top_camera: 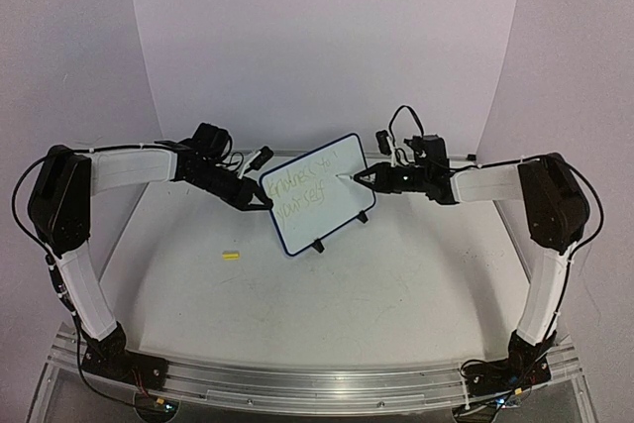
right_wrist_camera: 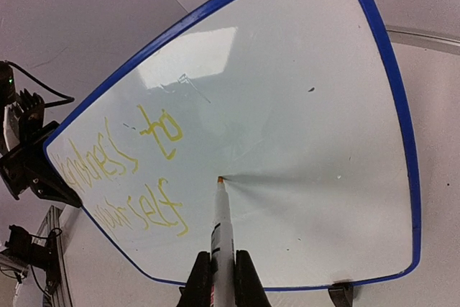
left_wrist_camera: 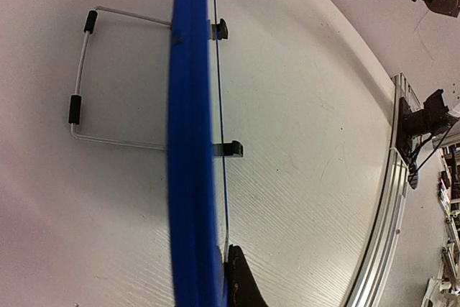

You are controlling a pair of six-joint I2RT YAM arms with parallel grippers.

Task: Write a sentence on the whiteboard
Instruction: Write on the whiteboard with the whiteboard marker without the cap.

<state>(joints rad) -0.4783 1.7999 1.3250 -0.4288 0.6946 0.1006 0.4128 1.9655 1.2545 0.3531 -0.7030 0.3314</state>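
Observation:
The whiteboard [top_camera: 322, 207] stands tilted on its wire stand [left_wrist_camera: 83, 70] at mid-table, blue-rimmed. A yellow sentence [right_wrist_camera: 129, 177] in two lines fills its left half. My left gripper [top_camera: 265, 203] is shut on the board's left edge. In the left wrist view the rim [left_wrist_camera: 190, 141] runs edge-on and one dark finger [left_wrist_camera: 243, 282] presses against it. My right gripper [right_wrist_camera: 219, 278] is shut on a white marker [right_wrist_camera: 223, 228]. The marker's tip [right_wrist_camera: 219, 178] meets its own shadow on the bare board [right_wrist_camera: 302, 141], right of the words.
A small yellow cap [top_camera: 230, 256] lies on the table left of the board. A white camera mount sits behind the left gripper. Two black clip feet [left_wrist_camera: 230, 149] hold the board's lower edge. A metal rail [top_camera: 317, 383] runs along the near edge.

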